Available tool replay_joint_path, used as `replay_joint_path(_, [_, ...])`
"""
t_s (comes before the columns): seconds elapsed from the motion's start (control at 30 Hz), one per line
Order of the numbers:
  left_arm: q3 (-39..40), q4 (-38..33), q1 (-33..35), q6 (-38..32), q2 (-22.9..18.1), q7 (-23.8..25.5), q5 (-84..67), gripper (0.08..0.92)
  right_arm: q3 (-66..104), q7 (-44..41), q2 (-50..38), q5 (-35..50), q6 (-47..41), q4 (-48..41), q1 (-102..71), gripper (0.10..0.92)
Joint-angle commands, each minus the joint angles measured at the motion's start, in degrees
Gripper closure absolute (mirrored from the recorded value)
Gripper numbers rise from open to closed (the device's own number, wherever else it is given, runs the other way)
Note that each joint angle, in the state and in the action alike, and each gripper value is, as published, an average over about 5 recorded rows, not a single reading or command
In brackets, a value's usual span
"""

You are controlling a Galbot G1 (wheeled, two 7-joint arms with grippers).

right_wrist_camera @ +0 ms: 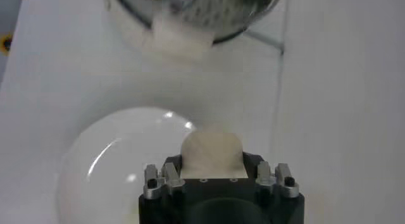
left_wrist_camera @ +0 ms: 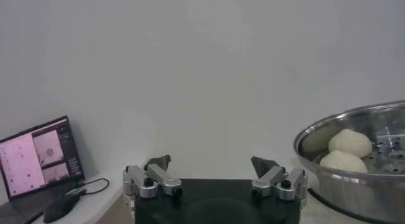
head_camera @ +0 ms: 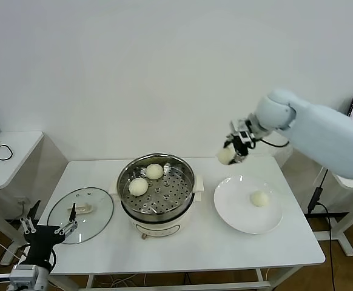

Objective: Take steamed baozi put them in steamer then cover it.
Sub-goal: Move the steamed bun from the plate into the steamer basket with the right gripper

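Carrying a baozi (head_camera: 225, 156) pinched in the right gripper (head_camera: 232, 151), aloft between plate (head_camera: 237, 218) and steamer (head_camera: 158, 188) (steamer lies leftward); left gripper (head_camera: 48, 230) idle, spread

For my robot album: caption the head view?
Right gripper lifts a bun toward the steamer.
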Motion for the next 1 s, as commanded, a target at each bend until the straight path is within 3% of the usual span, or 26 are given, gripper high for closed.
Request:
replay_joint_path(0.03, [-0.79, 0.06, 0.21, 0.04, -0.15, -0.03, -0.19, 0.177, -4.52, 2.04, 12.77, 3.89, 0.31, -0.07, 5.63, 0.415])
replay_joint_path(0.5, [-2.6, -0.75, 1.03, 0.13, -0.52, -0.12, -0.86, 0.177, -11.1, 5.14, 21.5, 3.59, 8.91, -0.76, -2.12, 0.414])
replay_joint_path(1.0, [-3.03, -1.02, 0.92, 0.17, -1.14, -0.23, -1.18, 0.177, -14.69, 6.12, 24.19, -4.1, 18.43, -1.27, -3.45, 0.414])
